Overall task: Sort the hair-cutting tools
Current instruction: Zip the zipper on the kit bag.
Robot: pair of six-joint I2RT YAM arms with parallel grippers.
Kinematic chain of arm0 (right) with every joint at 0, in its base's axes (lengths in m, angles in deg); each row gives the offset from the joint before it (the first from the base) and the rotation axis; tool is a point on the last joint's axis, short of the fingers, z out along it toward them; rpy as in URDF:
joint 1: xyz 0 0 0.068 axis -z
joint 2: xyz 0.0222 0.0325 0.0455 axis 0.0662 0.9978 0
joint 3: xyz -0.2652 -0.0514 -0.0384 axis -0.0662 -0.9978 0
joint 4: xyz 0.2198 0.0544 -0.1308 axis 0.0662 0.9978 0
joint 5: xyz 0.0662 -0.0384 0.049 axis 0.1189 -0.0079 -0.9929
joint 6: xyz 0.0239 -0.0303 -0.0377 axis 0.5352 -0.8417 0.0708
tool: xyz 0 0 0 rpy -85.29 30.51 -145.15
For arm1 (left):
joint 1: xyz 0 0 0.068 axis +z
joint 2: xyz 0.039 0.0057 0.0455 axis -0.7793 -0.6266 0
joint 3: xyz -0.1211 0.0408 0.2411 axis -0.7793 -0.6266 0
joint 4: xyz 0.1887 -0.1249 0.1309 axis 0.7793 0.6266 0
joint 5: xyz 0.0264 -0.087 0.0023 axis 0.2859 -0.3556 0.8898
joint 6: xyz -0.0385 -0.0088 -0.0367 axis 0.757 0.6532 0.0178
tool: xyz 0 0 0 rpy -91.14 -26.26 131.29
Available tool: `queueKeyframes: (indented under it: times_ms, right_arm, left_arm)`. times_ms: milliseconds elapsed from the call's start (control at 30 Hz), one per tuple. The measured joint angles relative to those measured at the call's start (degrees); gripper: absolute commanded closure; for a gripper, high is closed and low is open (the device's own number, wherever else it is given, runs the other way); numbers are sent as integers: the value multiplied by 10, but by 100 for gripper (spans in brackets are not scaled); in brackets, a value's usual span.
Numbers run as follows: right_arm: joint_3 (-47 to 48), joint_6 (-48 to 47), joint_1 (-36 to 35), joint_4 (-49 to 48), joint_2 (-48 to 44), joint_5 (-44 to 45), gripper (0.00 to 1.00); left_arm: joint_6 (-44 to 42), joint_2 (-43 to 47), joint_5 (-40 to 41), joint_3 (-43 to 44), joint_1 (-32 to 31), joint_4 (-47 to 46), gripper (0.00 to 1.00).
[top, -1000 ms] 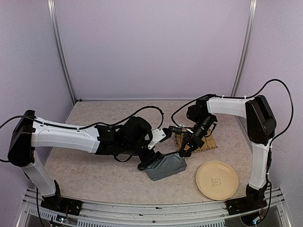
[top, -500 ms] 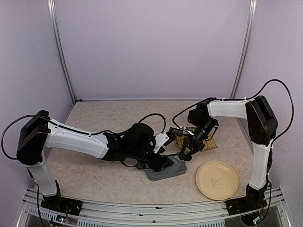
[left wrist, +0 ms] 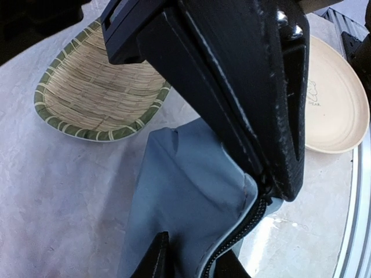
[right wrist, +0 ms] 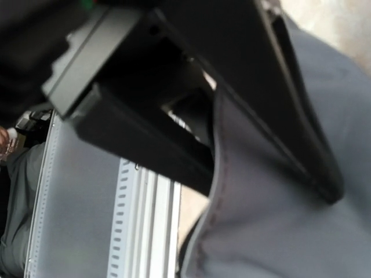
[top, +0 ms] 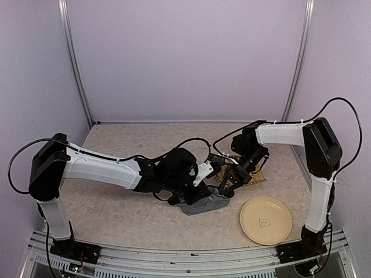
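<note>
One grey-blue zip pouch (top: 203, 206) lies near the table's (top: 116, 217) front edge, with open tabletop left and behind and one woven tray (left wrist: 87, 98) and one cream plate (top: 265, 220) to its right; the right gripper (top: 228, 188) pinches its lip, the left gripper (left wrist: 232, 223) straddles the zip edge, clamping not determinable; hair-cutting tools hidden.

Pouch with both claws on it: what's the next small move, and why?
Probably finish closing the left claw before any pull. Its tips straddle the zipper lip of the pouch, but a firm pinch isn't clear, while the right claw is shut on the edge nearby. Pulling now might slip the fabric.
</note>
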Motion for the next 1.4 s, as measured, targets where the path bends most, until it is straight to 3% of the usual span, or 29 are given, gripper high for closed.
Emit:
queueKeyframes:
  times_ms: [300, 633, 1133, 1400]
  right_arm:
    - [-3, -3, 0, -7, -1, -3, 100]
    - [-5, 3, -2, -45, -1, 19, 100]
    - [-10, 56, -7, -98, 20, 78, 100]
    - [10, 58, -6, -50, 91, 71, 100]
  left_arm:
    - [-77, -1, 125, 60, -22, 111, 83]
    - [-129, 1, 197, 62, -42, 140, 84]
    - [-183, 21, 228, 35, -47, 149, 87]
    - [-182, 103, 219, -54, -36, 115, 82]
